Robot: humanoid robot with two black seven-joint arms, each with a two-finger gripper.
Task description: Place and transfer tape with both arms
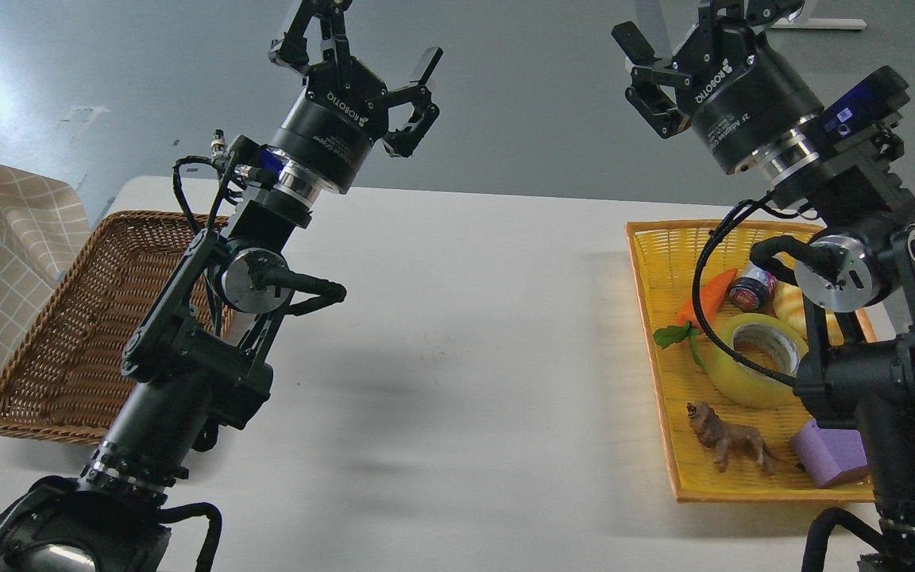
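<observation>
The tape (750, 361), a wide yellow translucent roll with a grey-white core, lies in the yellow tray (664, 254) at the right, partly behind my right arm's cable. My right gripper (668, 32) is open and empty, raised high above the tray's far end. My left gripper (358, 44) is open and empty, raised above the table's far left part, far from the tape.
A brown wicker basket (68, 334) stands at the left, partly behind my left arm. The yellow tray also holds a toy carrot (708, 298), a small can (751, 287), a bread roll (791, 306), a toy lion (727, 445) and a purple block (831, 453). The white table (465, 357) lies between.
</observation>
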